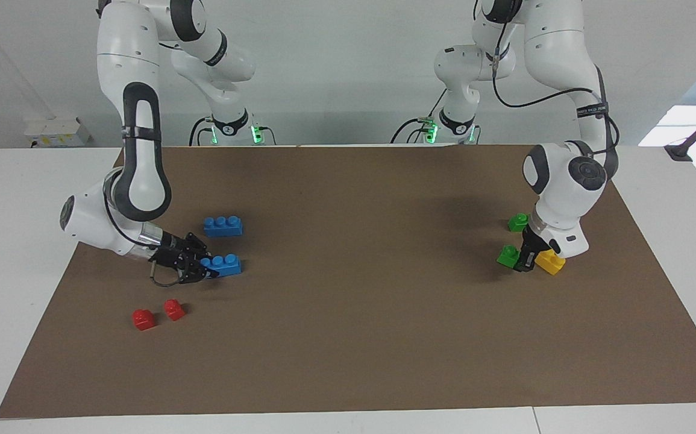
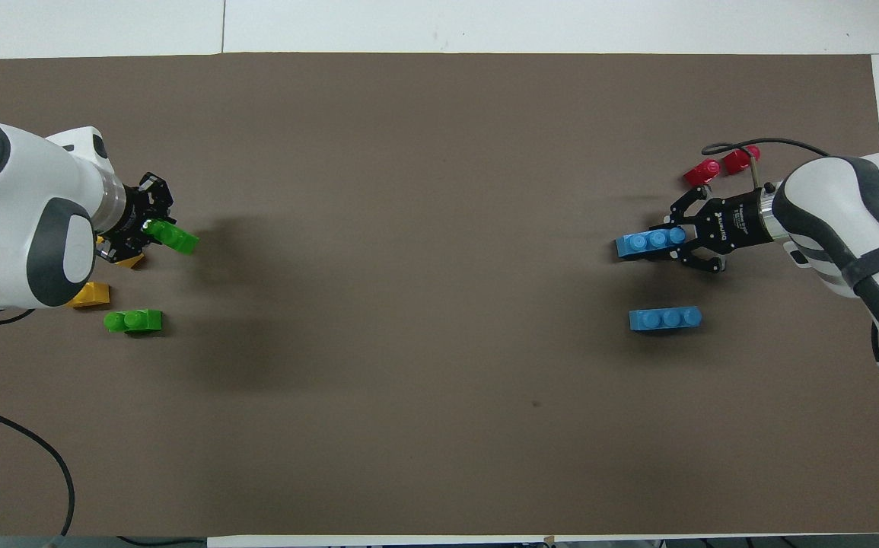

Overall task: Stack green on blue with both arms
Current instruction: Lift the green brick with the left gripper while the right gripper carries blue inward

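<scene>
Two claws are each gripping a brick now. The left claw (image 1: 521, 260), near the tabletop's edge at the left arm's end, is closed on a green brick (image 1: 508, 255), which looks lifted a little, though that is hard to tell. A second green brick (image 1: 517, 222) and a yellow brick (image 1: 550, 261) lie close by. The right claw (image 1: 198, 269), near the edge at the right arm's end, is closed on one end of a blue brick (image 1: 224, 264) that sits low at the tabletop. Another blue brick (image 1: 223, 225) and two red bricks (image 1: 158, 314) lie near it. This is the grabbing step. Next, both arms should probably lift and meet over the middle, green above blue, studs lined up.
</scene>
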Robot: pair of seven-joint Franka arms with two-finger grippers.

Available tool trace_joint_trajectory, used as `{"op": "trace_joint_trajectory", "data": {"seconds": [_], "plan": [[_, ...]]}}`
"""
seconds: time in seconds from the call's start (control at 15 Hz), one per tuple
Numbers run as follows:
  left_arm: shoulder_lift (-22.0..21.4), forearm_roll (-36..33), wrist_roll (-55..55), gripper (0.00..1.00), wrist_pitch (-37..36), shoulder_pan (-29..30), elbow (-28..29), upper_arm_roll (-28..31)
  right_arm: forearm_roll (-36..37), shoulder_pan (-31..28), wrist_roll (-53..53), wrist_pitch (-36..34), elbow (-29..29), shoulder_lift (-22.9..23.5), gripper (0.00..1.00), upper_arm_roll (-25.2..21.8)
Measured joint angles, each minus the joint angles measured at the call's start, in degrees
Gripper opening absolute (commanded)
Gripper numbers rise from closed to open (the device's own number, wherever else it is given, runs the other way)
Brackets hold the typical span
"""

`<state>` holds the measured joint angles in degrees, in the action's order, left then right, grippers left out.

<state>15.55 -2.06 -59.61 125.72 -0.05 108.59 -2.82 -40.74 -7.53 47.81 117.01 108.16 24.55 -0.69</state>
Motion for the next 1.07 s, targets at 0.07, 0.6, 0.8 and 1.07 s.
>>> {"op": "trace_joint_trajectory", "data": {"seconds": [0.07,0.6,0.8,1.07], "plan": [[-0.59,0.0,-0.01,0.0,-2.49,-0.03,-1.62,-0.15,-0.06,0.21,0.26,0.0,-0.16,-0.05,0.0,0.03],[-5.42,0.93,-3.16,0.0,-22.54,-1.7,-15.12,-2.6,-0.3,14.72,23.6,4.32,-1.76,-5.05,0.0,0.65],[-8.1,0.95,-9.08,0.0,-26.03,-4.42,-16.99,-3.15,-1.64,21.83,31.59,8.3,-1.6,-5.65,0.0,0.78],[-10.26,0.94,-22.0,0.0,-27.5,-9.35,-16.98,-3.37,-5.05,32.24,40.32,22.04,0.99,-5.35,0.0,0.85]]}}
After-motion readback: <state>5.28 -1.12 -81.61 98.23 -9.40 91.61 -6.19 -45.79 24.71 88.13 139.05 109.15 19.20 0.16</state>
